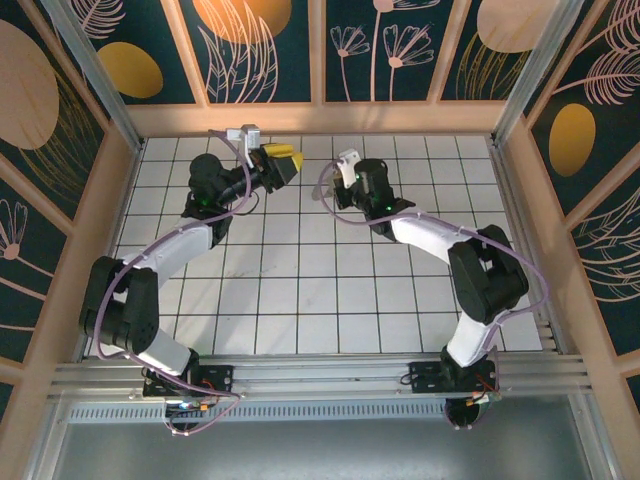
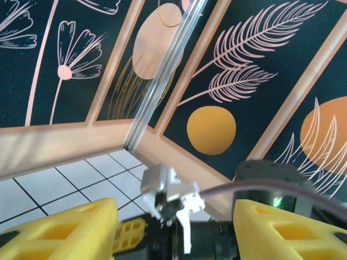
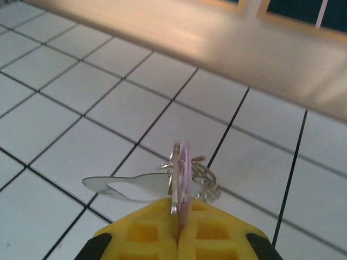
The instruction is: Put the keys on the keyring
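Top external: your left arm [image 1: 170,255] reaches to the far edge of the white-tiled counter [image 1: 300,290]. The yellow fingers of the left gripper [image 1: 283,160] sit there, pointing toward the right arm [image 1: 430,240]. The right arm's wrist is just beside them, near the far centre. The key and keyring are too small to make out from here.

Left wrist: you see the left gripper [image 2: 174,208] spread wide, one yellow finger [image 2: 65,227] at each lower corner, with nothing between them. The right arm's metal camera bracket [image 2: 171,195] sits in the gap, further off. The leaf-patterned wall panels [image 2: 238,76] stand behind.

Right wrist: the right gripper [image 3: 179,216] is pressed closed on the key [image 3: 182,165], pinching its lilac-pink head edge-on, upright between the yellow fingers, above the tiles. The keyring [image 3: 135,181] shows as a flat silver-grey piece reaching left from the key's head. Its bumpy chain links [image 3: 205,177] bunch just right of the head, touching or nearly so. You cannot tell from this angle whether the key is threaded onto the ring.
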